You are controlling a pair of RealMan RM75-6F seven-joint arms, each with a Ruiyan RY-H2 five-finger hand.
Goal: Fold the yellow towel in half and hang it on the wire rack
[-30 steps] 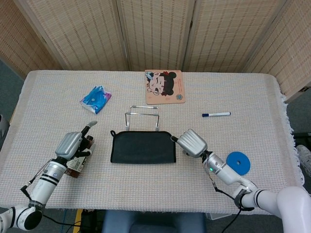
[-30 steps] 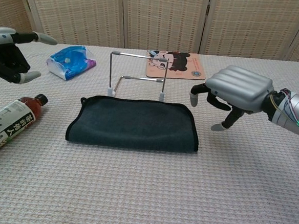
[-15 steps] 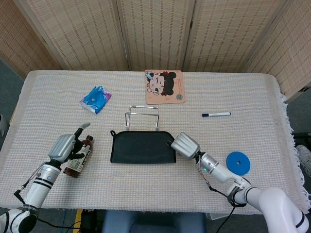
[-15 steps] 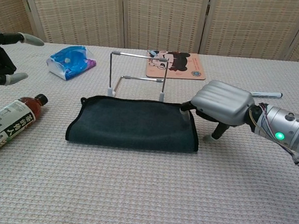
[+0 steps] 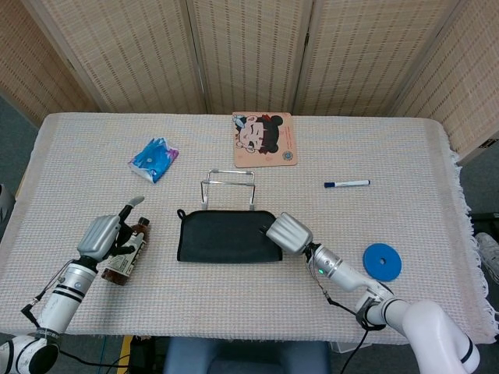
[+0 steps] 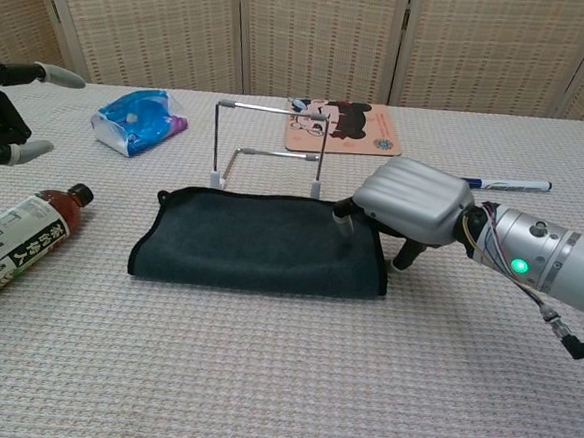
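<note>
The towel [image 5: 222, 236] [image 6: 255, 242] looks dark grey, not yellow, and lies flat and folded on the table, just in front of the wire rack [image 5: 228, 187] [image 6: 269, 147]. The rack stands upright with nothing on it. My right hand [image 5: 288, 234] [image 6: 409, 199] is arched over the towel's right end. One fingertip [image 6: 344, 223] touches the cloth and the thumb is down on the table beside the edge; nothing is pinched. My left hand [image 5: 105, 232] [image 6: 4, 109] hovers at the far left with its fingers apart, holding nothing.
A brown tea bottle [image 5: 127, 253] [image 6: 20, 240] lies on its side beside the left hand. A blue packet [image 5: 153, 158] [image 6: 138, 120] sits back left and a cartoon mat [image 5: 263, 139] [image 6: 343, 127] behind the rack. On the right are a pen [image 5: 347, 184] [image 6: 505, 183] and a blue disc [image 5: 382, 261].
My right hand has moved left from beside the towel onto its right end. The left hand has drawn back slightly toward the left edge. The towel has not moved.
</note>
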